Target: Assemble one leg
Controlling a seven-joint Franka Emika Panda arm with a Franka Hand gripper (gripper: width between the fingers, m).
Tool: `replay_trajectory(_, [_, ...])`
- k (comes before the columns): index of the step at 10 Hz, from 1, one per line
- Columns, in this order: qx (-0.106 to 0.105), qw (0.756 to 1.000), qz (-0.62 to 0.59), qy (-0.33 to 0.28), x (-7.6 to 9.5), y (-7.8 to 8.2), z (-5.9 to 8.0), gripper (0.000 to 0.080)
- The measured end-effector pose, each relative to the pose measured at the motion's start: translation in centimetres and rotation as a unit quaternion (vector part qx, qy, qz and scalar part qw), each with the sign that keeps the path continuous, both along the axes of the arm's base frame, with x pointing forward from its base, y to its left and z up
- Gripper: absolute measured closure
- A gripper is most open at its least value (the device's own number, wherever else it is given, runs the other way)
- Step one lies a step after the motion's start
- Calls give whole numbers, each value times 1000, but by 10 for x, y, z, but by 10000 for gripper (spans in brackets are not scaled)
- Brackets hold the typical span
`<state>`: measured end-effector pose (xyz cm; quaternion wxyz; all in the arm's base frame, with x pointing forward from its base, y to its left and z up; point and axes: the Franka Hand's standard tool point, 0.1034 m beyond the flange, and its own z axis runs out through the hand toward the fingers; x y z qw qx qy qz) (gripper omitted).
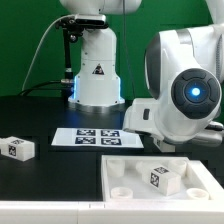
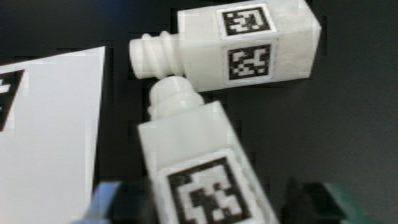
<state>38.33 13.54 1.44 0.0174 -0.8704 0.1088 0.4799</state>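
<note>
In the wrist view a white leg (image 2: 199, 150) with a black-and-white tag lies on the black table between my fingers. My gripper (image 2: 217, 206) is open and straddles it, with a gap on each side. The leg's narrow tip touches or nearly touches the ribbed neck of a second tagged leg (image 2: 240, 45) lying beyond it. In the exterior view another leg (image 1: 17, 148) lies at the left and one leg (image 1: 160, 178) lies inside the white tray (image 1: 125, 185) at the front right. My gripper is hidden there behind the arm's big joint (image 1: 190, 90).
The marker board (image 1: 98, 137) lies flat mid-table; its white edge also shows in the wrist view (image 2: 50, 120), right beside the two legs. The robot base (image 1: 97, 75) stands behind it. The table is black.
</note>
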Motion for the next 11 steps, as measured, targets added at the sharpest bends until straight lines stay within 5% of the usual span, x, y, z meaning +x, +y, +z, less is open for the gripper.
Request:
replay_trajectory(1, [0,1000,0,0,0,0,0,517])
replay_trajectory(4, [5,1000,-8,2,10,-3,11,515])
replay_trajectory(7, [19,999,-27,-44,59,-28,75,515])
replay_trajectory(8, [7,997,-32,-67,71,-34,90,515])
replay_trajectory(11, [-13,985,-31,-168,79,-26,86,515])
